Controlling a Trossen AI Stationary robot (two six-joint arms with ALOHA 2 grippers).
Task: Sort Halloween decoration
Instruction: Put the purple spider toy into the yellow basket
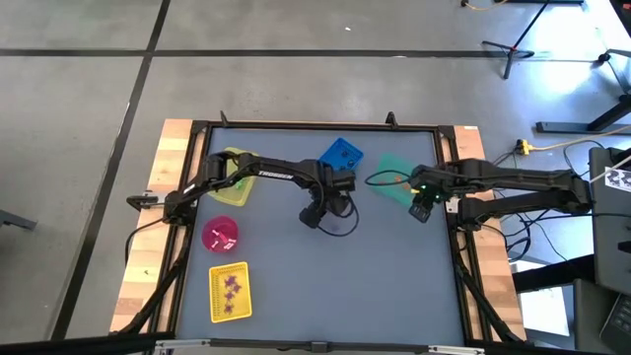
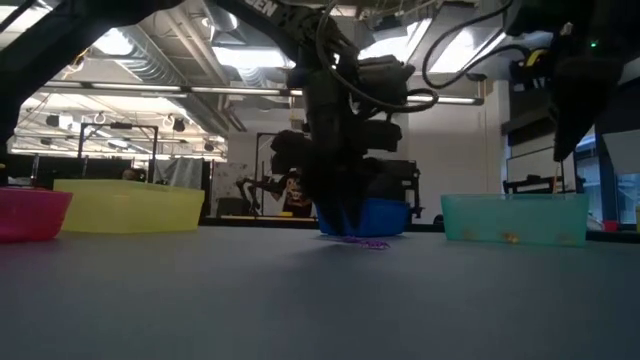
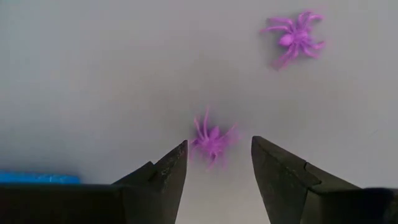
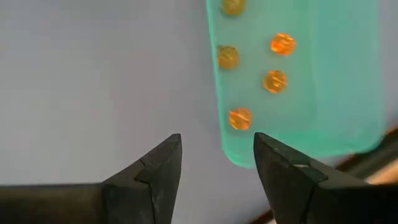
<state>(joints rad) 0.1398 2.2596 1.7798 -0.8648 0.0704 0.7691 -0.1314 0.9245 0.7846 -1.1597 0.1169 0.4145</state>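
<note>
Hovering low over the bench [image 1: 325, 286] at the high view's centre, my left gripper [image 3: 217, 163] stands released, its fingers either side of a purple spider [image 3: 211, 140] that lies on the surface ungrasped. A second purple spider [image 3: 295, 36] lies near it, apart. My right gripper [image 4: 217, 163] hangs released beside the teal bin [image 4: 336, 74], at centre right, which holds orange trinkets [image 4: 275, 81].

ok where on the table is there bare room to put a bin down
The near right of the grey table is bare, from the flat yellow tray across to the right rail. The far strip is crowded: yellow tub, blue bin, teal bin, both arms. The left gripper is open over purple spiders.
</note>
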